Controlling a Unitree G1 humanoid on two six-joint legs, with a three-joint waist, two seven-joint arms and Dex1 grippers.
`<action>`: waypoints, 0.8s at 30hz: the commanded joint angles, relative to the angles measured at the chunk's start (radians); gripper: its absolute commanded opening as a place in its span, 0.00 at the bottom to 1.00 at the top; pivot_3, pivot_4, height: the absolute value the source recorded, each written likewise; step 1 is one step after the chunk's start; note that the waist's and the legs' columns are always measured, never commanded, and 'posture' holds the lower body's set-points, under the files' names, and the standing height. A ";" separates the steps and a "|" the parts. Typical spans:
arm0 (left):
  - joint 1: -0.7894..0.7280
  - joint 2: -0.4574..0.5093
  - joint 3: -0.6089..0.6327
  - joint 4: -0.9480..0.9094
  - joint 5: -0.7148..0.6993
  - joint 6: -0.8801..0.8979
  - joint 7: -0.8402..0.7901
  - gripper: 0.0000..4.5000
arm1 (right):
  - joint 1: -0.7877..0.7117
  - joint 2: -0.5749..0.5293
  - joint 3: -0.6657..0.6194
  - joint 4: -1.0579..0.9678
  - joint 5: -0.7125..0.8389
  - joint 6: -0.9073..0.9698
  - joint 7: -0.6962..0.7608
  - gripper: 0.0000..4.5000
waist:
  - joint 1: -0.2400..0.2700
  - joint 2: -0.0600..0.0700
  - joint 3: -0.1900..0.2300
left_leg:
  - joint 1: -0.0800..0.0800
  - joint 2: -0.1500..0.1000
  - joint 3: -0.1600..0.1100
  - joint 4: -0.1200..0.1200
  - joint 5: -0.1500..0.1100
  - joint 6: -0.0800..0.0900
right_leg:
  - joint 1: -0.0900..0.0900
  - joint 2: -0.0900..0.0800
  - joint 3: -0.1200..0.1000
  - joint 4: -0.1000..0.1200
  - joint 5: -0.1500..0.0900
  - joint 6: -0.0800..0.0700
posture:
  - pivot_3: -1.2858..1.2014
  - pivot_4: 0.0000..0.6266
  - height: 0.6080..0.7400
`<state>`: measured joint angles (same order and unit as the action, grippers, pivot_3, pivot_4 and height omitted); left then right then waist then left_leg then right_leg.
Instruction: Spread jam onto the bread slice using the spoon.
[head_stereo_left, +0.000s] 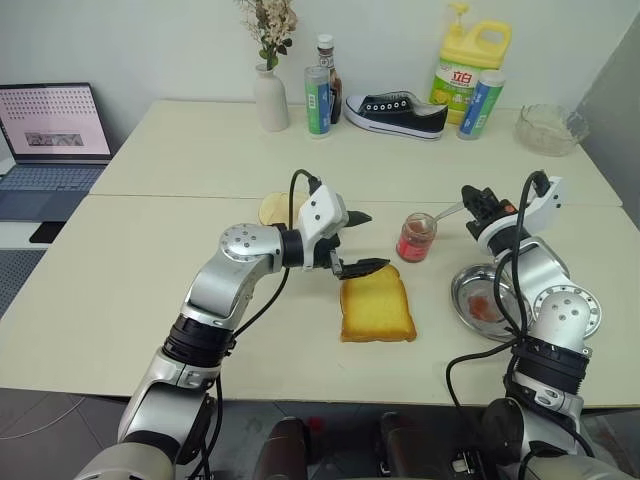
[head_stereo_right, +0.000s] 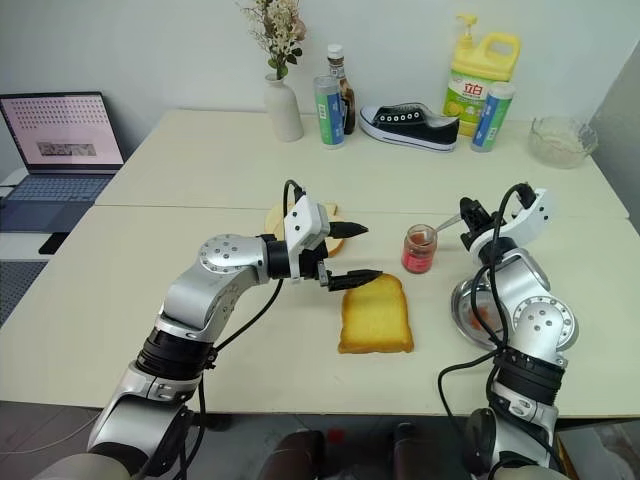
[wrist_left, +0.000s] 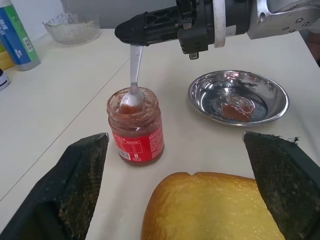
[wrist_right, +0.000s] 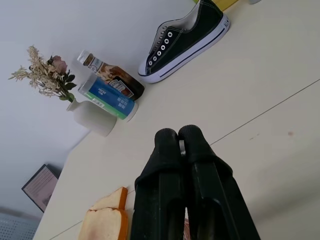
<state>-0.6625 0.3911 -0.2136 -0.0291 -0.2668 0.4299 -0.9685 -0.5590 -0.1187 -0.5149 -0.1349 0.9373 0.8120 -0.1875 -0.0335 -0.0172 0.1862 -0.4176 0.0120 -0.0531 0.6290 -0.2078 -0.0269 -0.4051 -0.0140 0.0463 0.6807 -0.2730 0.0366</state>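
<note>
The golden bread slice (head_stereo_left: 376, 308) lies flat on the table in front of me. My left gripper (head_stereo_left: 372, 242) hangs open just above the slice's far left corner, with nothing between its fingers. A small clear jar of red jam (head_stereo_left: 416, 238) stands just beyond the slice, to the right. My right gripper (head_stereo_left: 470, 205) is shut on the handle of the silvery spoon (wrist_left: 134, 75). The spoon slants down into the jar (wrist_left: 136, 127), and its bowl rests in the jam at the mouth.
A round steel dish (head_stereo_left: 485, 295) with a red smear sits right of the bread, under my right arm. Paler slices (head_stereo_left: 272, 208) lie behind my left gripper. A vase, bottles, a black shoe (head_stereo_left: 397, 112), a detergent jug and a glass bowl (head_stereo_left: 550, 128) line the far edge. A laptop (head_stereo_left: 50, 135) stands at far left.
</note>
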 joint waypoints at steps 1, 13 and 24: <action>-0.013 0.004 0.000 -0.027 -0.001 -0.013 -0.001 1.00 | -0.014 0.012 -0.026 -0.034 0.066 -0.025 -0.026 0.01 | 0.000 0.000 0.000 | 0.000 0.000 0.000 0.000 0.000 0.000 | 0.000 0.000 0.000 0.000 0.000 0.000 | 0.52 0.24 1.00; -0.007 0.005 0.000 -0.033 -0.004 -0.013 -0.007 1.00 | -0.004 0.017 -0.047 -0.016 0.162 -0.049 -0.077 0.01 | 0.000 0.000 0.000 | 0.000 0.000 0.000 0.000 0.000 0.000 | 0.000 0.000 0.000 0.000 0.000 0.000 | 0.52 0.24 1.00; -0.024 0.014 0.005 -0.017 -0.008 -0.019 -0.032 1.00 | 0.010 0.018 -0.087 -0.019 0.282 -0.103 -0.118 0.01 | 0.000 0.000 0.000 | 0.000 0.000 0.000 0.000 0.000 0.000 | 0.000 0.000 0.000 0.000 0.000 0.000 | 0.52 0.24 1.00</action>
<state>-0.6623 0.3968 -0.2136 -0.0292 -0.2673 0.4290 -0.9931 -0.5537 -0.0970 -0.5939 -0.1185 1.1744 0.7270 -0.3053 -0.0338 -0.0172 0.1862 -0.4177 0.0120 -0.0530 0.6289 -0.2078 -0.0269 -0.4051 -0.0139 0.0463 0.6807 -0.2730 0.0366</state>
